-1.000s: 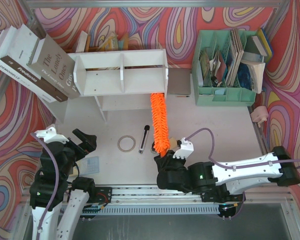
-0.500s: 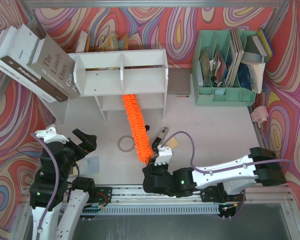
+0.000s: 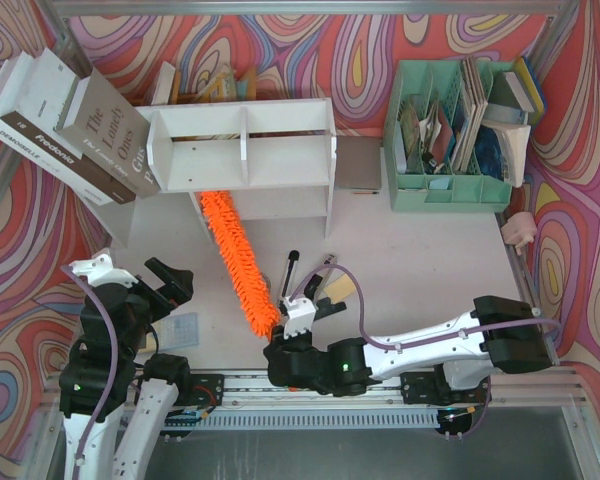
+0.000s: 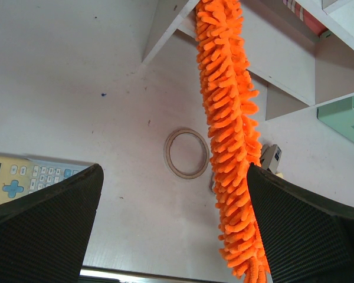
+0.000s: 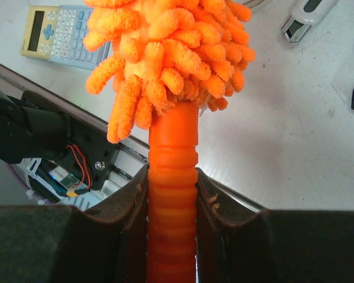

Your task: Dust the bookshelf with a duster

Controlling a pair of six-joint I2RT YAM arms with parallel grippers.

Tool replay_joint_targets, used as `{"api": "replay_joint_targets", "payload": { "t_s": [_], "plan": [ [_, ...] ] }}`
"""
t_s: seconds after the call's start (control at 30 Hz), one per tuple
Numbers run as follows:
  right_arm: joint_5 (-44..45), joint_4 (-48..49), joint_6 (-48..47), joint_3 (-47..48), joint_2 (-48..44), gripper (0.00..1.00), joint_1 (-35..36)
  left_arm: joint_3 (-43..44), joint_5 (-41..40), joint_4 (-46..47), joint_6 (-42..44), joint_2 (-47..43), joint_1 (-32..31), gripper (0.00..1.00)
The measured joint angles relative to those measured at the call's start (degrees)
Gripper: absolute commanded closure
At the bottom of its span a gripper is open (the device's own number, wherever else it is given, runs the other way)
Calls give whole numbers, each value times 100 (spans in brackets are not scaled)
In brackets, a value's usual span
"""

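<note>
The duster's [image 3: 236,263] far tip was hidden under the bookshelf [image 3: 242,118]. Its handle [image 5: 171,194] ran off the right wrist view's bottom edge. A calculator [image 4: 25,178] was cut off at the left wrist view's edge.

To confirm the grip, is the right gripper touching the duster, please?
Touching. The right wrist view shows the right gripper clamped on the duster at its handle.

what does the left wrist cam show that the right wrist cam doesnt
Only left wrist: the whole ring on the table, the bookshelf underside and the wide-open left tool. Only right wrist: the right tool shut on the duster by its ribbed handle. Both: the duster's orange strands and the calculator.
</note>
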Motion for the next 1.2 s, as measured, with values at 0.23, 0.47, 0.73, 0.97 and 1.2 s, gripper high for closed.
{"api": "replay_joint_targets", "payload": {
  "t_s": [0.23,0.47,0.73,0.97,1.2],
  "plan": [
    [37,-289,341,-133,-313,100,2,0,0,0,0,0,0,2],
    [201,-988,1005,-612,-1154,100,4,0,0,0,-2,0,0,2],
    [315,-1165,1054,-774,-1279,100,63,0,0,0,-2,0,0,2],
    [114,-634,280,-258,-369,100,258,0,0,0,-2,0,0,2],
    [90,-470,-133,-44,-280,100,531,0,0,0,-2,0,0,2]
  ]
}}
